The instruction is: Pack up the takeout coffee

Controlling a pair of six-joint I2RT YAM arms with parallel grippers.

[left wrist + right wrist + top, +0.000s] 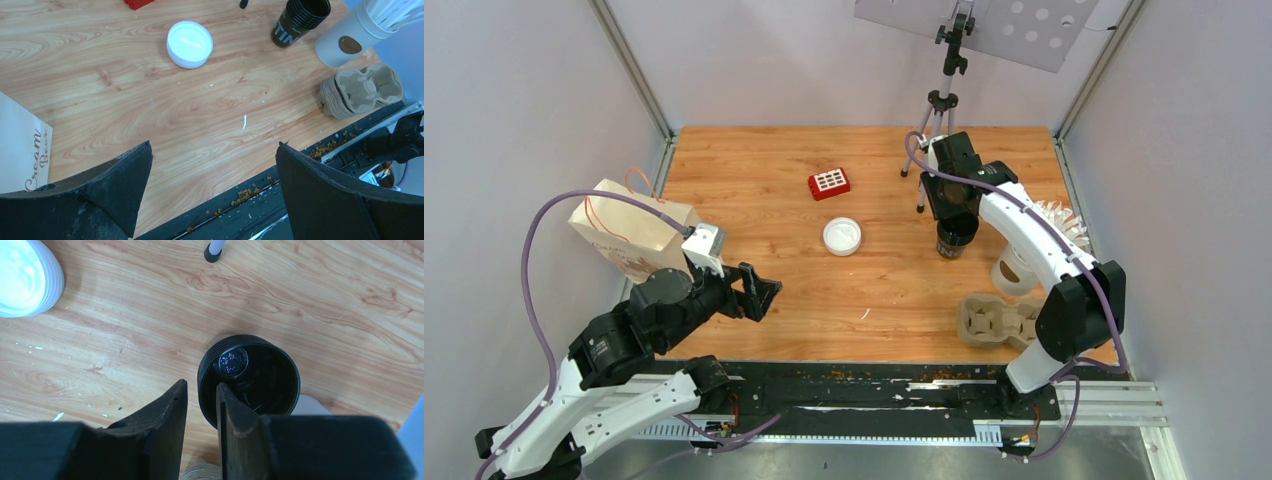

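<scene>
Right wrist view: the black cup stack, standing near the tripod foot, is straddled at its rim wall by the part-open right gripper, one finger inside, and is judged light, thin-walled, easily crushed.

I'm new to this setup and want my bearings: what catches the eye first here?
The part-open right gripper straddles the rim of a stack of black cups on the right of the table, one finger inside, one outside. A stack of white lids sits mid-table, and the left gripper hangs open beside a paper bag at the left edge.
</scene>
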